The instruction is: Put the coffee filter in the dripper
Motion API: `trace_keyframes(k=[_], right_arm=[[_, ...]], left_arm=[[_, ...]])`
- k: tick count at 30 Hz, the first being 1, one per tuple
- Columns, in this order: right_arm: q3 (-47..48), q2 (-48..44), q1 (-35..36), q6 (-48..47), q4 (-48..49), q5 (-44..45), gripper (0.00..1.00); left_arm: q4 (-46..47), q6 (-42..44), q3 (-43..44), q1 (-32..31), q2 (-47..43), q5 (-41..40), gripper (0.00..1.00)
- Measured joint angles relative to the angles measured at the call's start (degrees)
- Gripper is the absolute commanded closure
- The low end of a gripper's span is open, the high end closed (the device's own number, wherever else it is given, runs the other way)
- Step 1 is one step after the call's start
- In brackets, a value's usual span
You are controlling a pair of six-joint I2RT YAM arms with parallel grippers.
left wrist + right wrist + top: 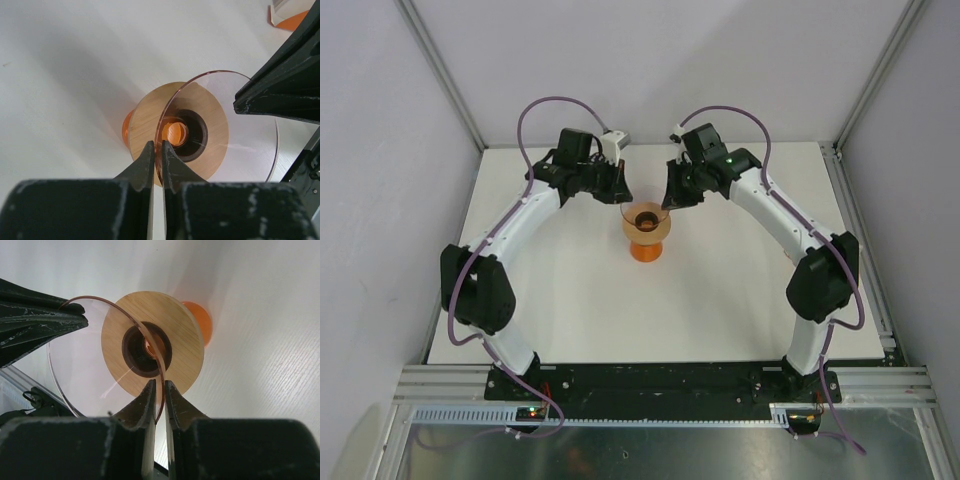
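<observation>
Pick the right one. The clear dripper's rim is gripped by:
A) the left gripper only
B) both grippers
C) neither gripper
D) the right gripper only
B: the left gripper and the right gripper each pinch the rim of the dripper in their own wrist views.

Bright diffuse overhead light; soft shadows on the bench (60,75); faint glints streak the dripper (250,150); wrist views blur up close
</observation>
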Motion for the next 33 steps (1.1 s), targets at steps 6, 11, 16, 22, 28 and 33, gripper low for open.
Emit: trace_keyframes(k=[6,11,16,22,28,33], right_arm=[[1.31,0.81,0.68,-1.27,-0.48,0.85,0.8],[2.05,2.64,1.95,-1.57,-0.15,0.61,0.74],[2.54,3.58,3.1,-1.62,-0.37,0.66,0.71],[5.18,3.58,3.37,-1.66,-0.66,0.83,0.65],[6.4,3.58,3.41,-2.05,-1.33,1.29,0.62],[6.43,3.58,3.34,-2.47,-2.27,1.79,0.61]], left_arm=[[-1.29,0.76,0.37,0.07,0.0,-0.55,0.78],[-5.07,0.96,0.37,-0.46,0.11,-0.5,0.67],[-8.41,0.98,1.03,-0.79,0.15,-1.14,0.6],[-9.46,1.07,3.8,-0.81,0.15,-2.29,0.49],[-9.55,1.09,4.24,-0.83,0.13,-2.82,0.45],[-9.7,1.46,4.26,-0.83,0.13,-3.04,0.43]])
